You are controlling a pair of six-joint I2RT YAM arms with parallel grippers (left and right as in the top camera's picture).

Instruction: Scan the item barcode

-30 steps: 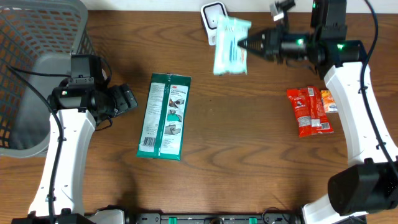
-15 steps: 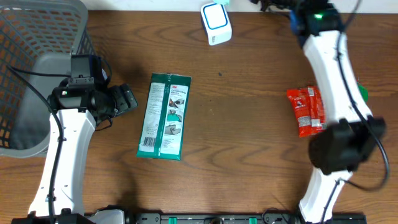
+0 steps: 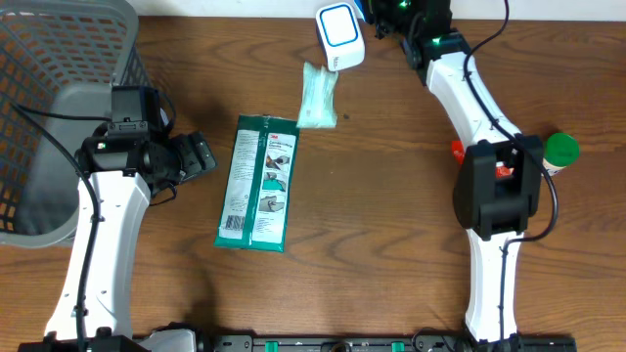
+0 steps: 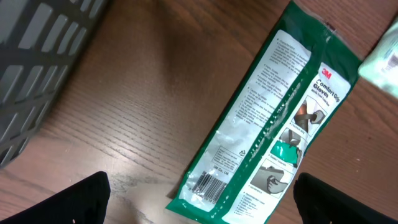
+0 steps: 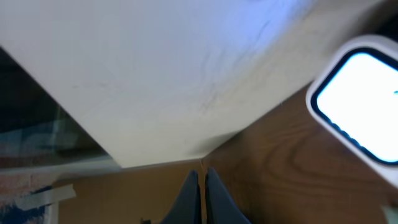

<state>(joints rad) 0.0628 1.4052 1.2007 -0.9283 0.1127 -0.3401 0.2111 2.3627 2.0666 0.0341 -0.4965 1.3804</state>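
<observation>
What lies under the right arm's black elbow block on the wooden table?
Only a sliver of a red plastic packet shows at the block's left edge; the rest of it is hidden beneath the arm.

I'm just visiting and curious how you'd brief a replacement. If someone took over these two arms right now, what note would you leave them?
Left gripper: open, empty, beside the green glove pack.
Right gripper: shut on nothing, up by the scanner.
Pale packet: loose just below the scanner, held by neither gripper.
Red packet: at the right, partly hidden.
Done: no scan can be confirmed from the pictures.
Left: probably pick up an item and show its barcode to the scanner.
</observation>
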